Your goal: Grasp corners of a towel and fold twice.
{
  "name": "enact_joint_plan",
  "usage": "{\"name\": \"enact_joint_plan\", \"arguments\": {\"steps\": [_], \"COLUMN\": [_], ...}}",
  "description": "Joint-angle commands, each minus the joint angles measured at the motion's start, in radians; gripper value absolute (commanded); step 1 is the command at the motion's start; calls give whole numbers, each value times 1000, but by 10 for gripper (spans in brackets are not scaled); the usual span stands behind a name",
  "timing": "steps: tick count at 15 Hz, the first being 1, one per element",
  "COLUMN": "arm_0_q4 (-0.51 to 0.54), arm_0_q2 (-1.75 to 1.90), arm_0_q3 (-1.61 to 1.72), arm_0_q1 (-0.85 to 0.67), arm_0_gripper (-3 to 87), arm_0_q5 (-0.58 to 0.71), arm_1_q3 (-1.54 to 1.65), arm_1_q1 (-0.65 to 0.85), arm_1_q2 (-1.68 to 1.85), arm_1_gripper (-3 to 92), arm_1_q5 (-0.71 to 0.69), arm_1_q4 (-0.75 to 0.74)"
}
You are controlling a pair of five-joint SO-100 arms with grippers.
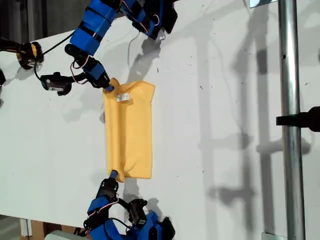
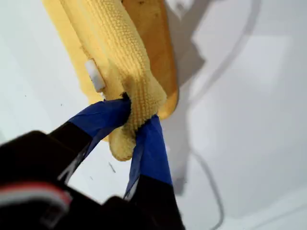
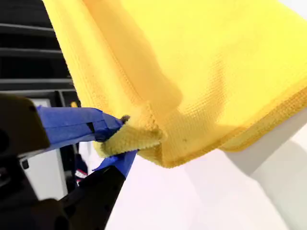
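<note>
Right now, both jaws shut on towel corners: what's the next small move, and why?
Probably carry both corners over the rest of the towel, then lower them and open the jaws. The towel already looks like a doubled rectangle. My first gripper pinches the corner by the white tag and my second gripper the other, both at the rectangle's edge on the exterior view's left. The wrist views show both ends lifted.

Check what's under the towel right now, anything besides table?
The towel lies folded over on the white table, so a lower cloth layer sits under the top one. My first gripper and second gripper pinch its corners. Anything beneath the layers is covered.
</note>
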Motion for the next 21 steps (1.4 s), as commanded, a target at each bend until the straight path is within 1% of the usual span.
{"name": "enact_joint_plan", "arguments": {"steps": [1,5,7,9,12,16,17,19,21], "arm_0_q4": [-20,-61,-67,-75,-69,-109,-121,-184,-210], "arm_0_q2": [25,135,160,164,149,141,129,98,8], "arm_0_q3": [-52,-64,-31,29,115,255,282,342,348], "arm_0_q1": [-57,-87,-91,-72,-3,83,114,170,192], "arm_0_gripper": [-16,-16,-16,-16,-16,-16,-15,-14,-15], "arm_0_q5": [20,37,41,17,-69,-199,-242,-313,-374], "arm_1_q3": [-48,-127,-80,44,167,295,330,391,431], "arm_1_q1": [80,166,156,118,31,-103,-127,-166,-189], "arm_1_q2": [87,176,199,250,281,273,267,241,184], "arm_1_gripper": [-1,-1,-1,-1,-1,-1,-1,-1,-1], "arm_1_q5": [-48,-72,-69,-51,5,120,152,207,247], "arm_1_q4": [-25,-58,-60,-92,-81,-81,-87,-103,-129]}}
